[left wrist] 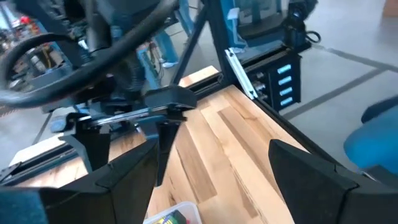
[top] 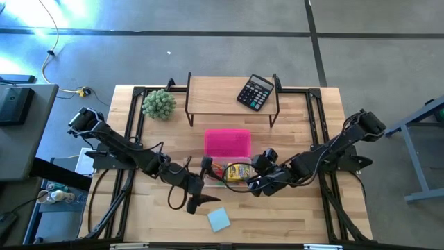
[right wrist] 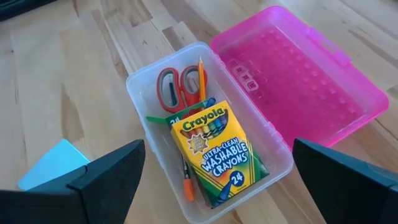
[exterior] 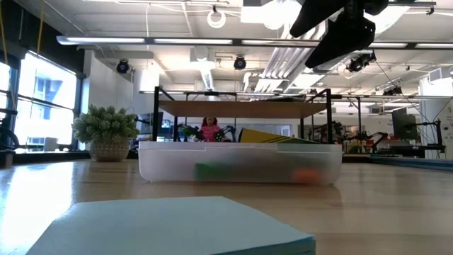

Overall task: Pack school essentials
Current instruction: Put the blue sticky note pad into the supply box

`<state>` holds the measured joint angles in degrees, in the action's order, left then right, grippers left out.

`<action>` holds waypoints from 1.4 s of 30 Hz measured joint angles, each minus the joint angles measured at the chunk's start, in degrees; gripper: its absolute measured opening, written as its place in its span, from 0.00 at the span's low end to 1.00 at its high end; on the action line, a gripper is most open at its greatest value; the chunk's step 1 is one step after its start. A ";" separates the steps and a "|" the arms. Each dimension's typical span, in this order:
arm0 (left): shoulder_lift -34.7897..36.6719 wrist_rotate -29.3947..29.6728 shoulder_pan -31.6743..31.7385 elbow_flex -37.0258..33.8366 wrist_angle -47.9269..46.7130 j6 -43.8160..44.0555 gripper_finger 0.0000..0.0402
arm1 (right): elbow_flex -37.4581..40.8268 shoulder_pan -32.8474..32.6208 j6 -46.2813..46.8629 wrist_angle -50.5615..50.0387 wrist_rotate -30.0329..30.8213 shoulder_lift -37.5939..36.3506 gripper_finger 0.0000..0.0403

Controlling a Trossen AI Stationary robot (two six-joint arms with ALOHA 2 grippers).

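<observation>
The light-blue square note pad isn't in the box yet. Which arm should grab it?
Probably the left. Its gripper hovers right beside the light-blue square note pad, fingers open. The right gripper is over the clear plastic box, farther off.

The crayon box [right wrist: 217,155] was yellow-green, the scissors [right wrist: 177,87] red-handled, the lid [right wrist: 298,81] pink, the note pad [top: 219,220] light blue.

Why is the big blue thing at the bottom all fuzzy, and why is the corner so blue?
Low view: the note pad lies too close to the lens, so it blurs; the clear box beyond looks hazy too. High view: bluish glare washes the floor's upper-left corner. Right wrist view: the crayon box is sharp.
</observation>
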<state>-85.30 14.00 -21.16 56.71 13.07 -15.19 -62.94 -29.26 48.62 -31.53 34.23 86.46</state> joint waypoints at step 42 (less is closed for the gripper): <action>-2.56 -8.37 -0.84 8.34 -16.19 -3.44 0.89 | 0.00 0.00 -1.07 -0.04 -2.83 0.02 0.98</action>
<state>-87.86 5.63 -22.00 65.05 -3.11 -18.63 -62.94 -29.26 47.55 -31.57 31.40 86.48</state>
